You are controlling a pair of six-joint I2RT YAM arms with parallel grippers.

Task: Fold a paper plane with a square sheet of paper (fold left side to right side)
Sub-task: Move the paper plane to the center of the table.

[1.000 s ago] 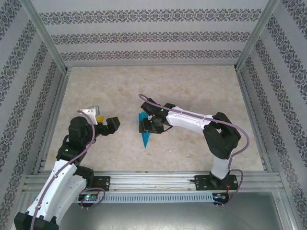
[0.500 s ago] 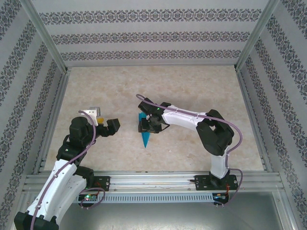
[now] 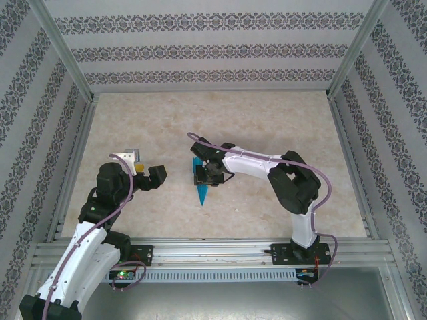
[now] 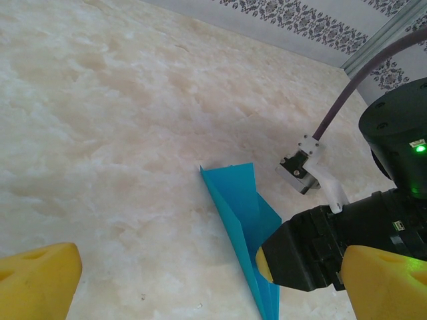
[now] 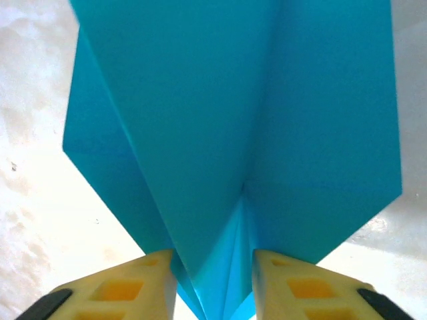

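Observation:
The teal-blue paper plane lies on the table as a narrow dart, its tip pointing toward the near edge. My right gripper is down over its wide end. In the right wrist view the yellow fingers straddle the plane's raised middle fold, with the jaws narrow but still apart. My left gripper hovers wide open to the left of the plane, holding nothing. From the left wrist view the plane shows with the right gripper at its right side.
The marble-patterned table is walled by patterned panels and metal frame posts. A purple cable runs off the right arm's wrist. An aluminium rail carries both arm bases at the near edge.
The right gripper's jaws have narrowed around the plane's middle fold and the right arm has shifted slightly left. The left arm has barely moved.

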